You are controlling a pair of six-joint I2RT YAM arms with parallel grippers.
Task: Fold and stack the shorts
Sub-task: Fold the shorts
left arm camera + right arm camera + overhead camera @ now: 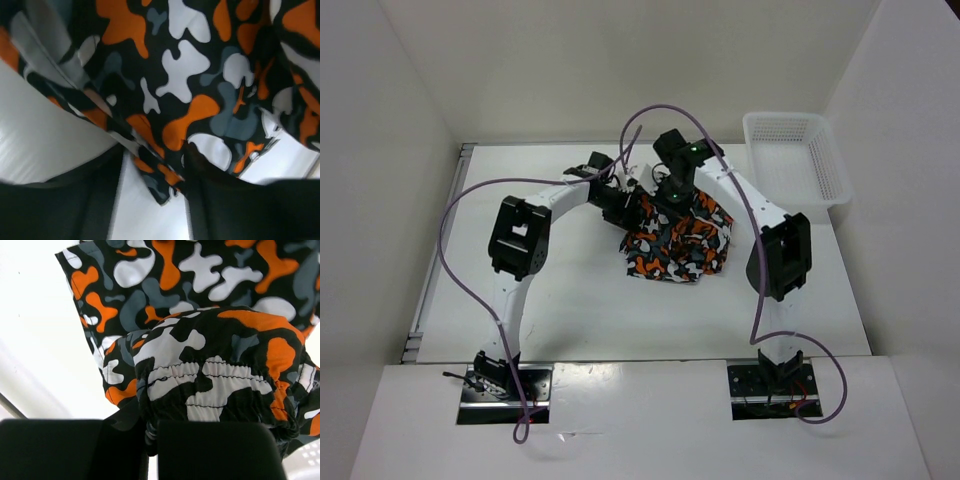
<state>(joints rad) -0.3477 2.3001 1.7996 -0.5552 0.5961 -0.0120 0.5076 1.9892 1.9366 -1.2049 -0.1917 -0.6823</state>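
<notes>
Right gripper (150, 435) clamped tight on shorts (675, 245) waistband. Left gripper (152, 180) part-open, hem hanging between its jaws.

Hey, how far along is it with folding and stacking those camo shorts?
Early. Done: little; the shorts lie crumpled on the table, with no neat fold or stack visible. In hand: the right gripper is shut on the bunched elastic waistband, and the left gripper has open fingers straddling a fabric edge. Remaining: spread them flat, fold, then stack.
</notes>
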